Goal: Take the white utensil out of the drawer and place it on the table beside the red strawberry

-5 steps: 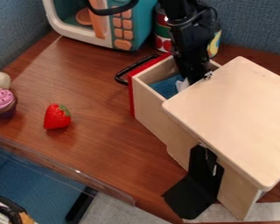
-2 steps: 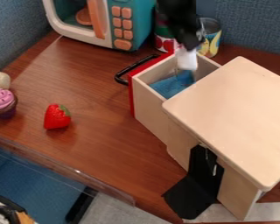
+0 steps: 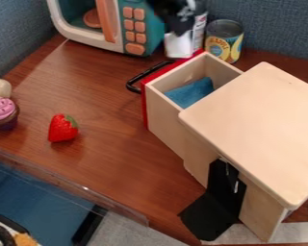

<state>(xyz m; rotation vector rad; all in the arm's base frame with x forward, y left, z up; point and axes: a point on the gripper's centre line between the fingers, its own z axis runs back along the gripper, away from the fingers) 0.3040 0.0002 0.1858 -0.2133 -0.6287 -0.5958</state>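
While the black gripper [image 3: 180, 29] hung up between the toy microwave [image 3: 146, 29] and the can [image 3: 224, 37], it had a white object [image 3: 178, 46] pinched in its grasp, just beyond the open drawer's [image 3: 164, 106] red front! Grasp and lift looked done, blue cloth [image 3: 194, 91] lay inside the drawer, and only placing and letting go seemed left.

- Soft, fairly bright light on the table [image 3: 111, 110] below the gripper [image 3: 181, 30]
- Gripper dark, little detail
- Lid [image 3: 259, 125] to its lower right pale, evenly lit
- Faint shadow under the strawberry [image 3: 62, 129], to its lower right
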